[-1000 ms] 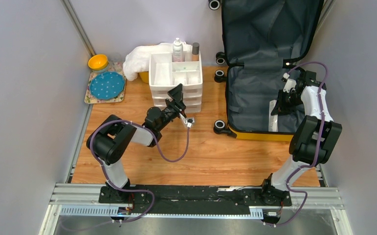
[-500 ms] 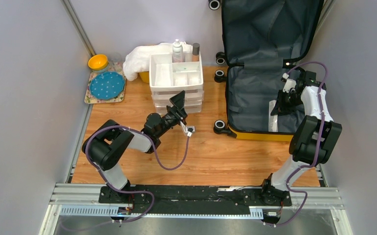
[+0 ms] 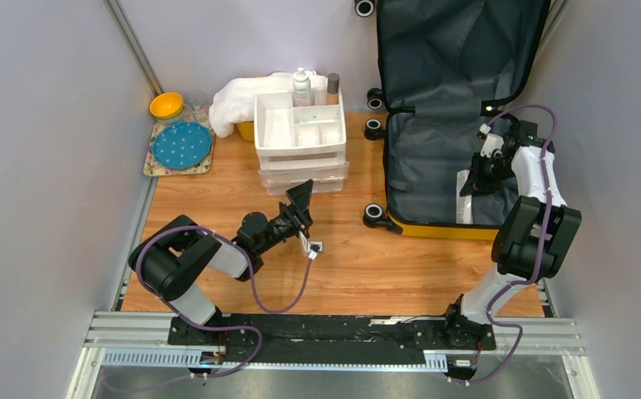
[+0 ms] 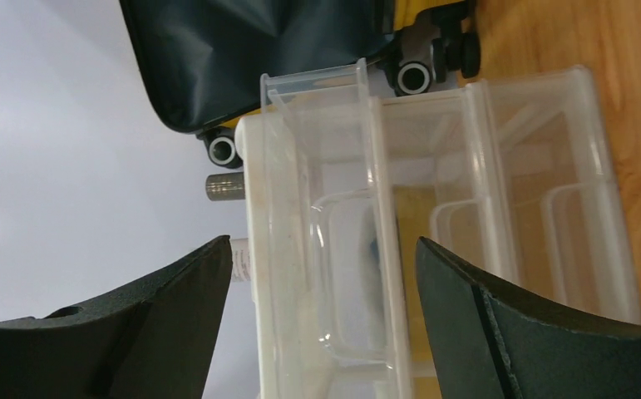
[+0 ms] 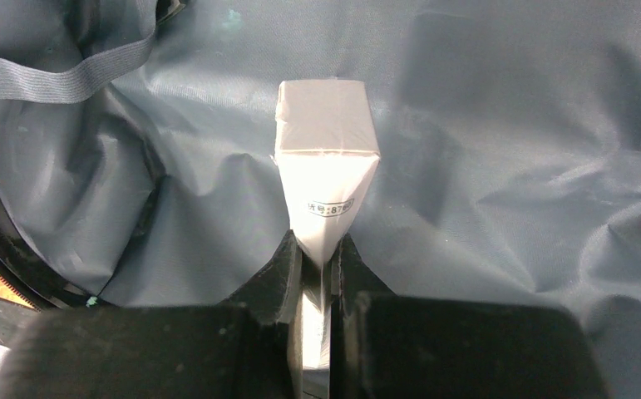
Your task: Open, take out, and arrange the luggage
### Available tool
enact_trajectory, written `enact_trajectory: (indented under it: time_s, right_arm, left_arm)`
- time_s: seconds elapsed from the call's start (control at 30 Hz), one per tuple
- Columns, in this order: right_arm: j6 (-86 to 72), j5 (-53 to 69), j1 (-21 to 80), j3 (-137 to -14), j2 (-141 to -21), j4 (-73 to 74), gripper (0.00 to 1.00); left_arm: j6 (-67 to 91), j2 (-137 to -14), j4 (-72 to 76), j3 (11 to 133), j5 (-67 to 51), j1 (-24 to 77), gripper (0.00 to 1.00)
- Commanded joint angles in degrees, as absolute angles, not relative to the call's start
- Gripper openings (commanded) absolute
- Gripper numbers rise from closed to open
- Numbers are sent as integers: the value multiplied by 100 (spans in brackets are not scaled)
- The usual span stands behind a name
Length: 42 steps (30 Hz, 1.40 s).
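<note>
Top external: left tool (image 3: 303, 198), fingers apart, has backed off the white plastic drawer organiser (image 3: 298, 133), seemingly leaving a drawer (image 3: 304, 176) out for stowing. Left wrist: nothing held. Right wrist: right tool (image 5: 317, 249) stays clamped on a white wrapped packet (image 5: 327, 158) inside the open yellow hard-shell luggage (image 3: 429, 166), right side of the wooden counter (image 3: 358, 266).

The luggage (image 3: 433, 154) lay open at the table's far right, lid raised upright, dark grey lining exposed, yellow shell edge nearest, 4 black wheels facing left.

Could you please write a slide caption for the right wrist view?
Right gripper shut on a white wrapped packet inside the grey-lined suitcase.
</note>
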<state>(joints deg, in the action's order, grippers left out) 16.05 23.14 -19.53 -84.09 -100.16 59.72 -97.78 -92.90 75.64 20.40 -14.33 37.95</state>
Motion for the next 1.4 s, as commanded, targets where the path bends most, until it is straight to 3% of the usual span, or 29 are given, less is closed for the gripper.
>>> enact_trajectory:
  time_s: [0.0, 0.17, 0.23, 0.4, 0.47, 0.6, 0.7, 0.87, 0.97, 1.17, 1.37]
  right_arm:
    - [1731, 2416, -1986, -8437, -9800, 6337, 0]
    - [1793, 3153, -1978, -8709, -9607, 6451, 0]
    - [1837, 3391, -1969, -9007, -9598, 6644, 0]
    - [2109, 4104, -1890, -9632, -9501, 7057, 0]
    - [2171, 4306, -1794, -9973, -9379, 7075, 0]
    - [2153, 4053, -1084, -10449, -9080, 6506, 0]
    - [2136, 3570, -373, -10721, -8869, 5979, 0]
    - [2557, 2552, 1129, -11144, -8885, 5450, 0]
    - [3075, 1876, 2008, -11478, -9087, 5318, 0]
    - [4023, 758, 3574, -11944, -9623, 5089, 0]
    - [4658, 221, 4446, -12076, -10125, 5080, 0]
  left_arm:
    - [-9677, -9070, 9545, 1671, -1652, 3850, 89]
    - [-8705, -8414, 9247, 1197, -1565, 4077, 92]
    - [-8308, -7965, 8336, 1090, -1451, 4174, 91]
    - [-6700, -6023, 3854, 1572, -1511, 4456, 87]
    - [-5676, -5645, 2765, 2116, -1573, 4500, 88]
    - [-3617, -5695, 473, 3258, -1170, 4518, 88]
    - [-2000, -5871, -391, 3998, -1291, 4194, 88]
    - [1240, -5766, -414, 4131, -2257, 2315, 88]
    - [2229, -5748, -334, 4236, -2259, 1279, 88]
    - [2426, -5643, -35, 4474, -2004, 502, 89]
    - [2654, -5335, -237, 4123, -1899, 35, 89]
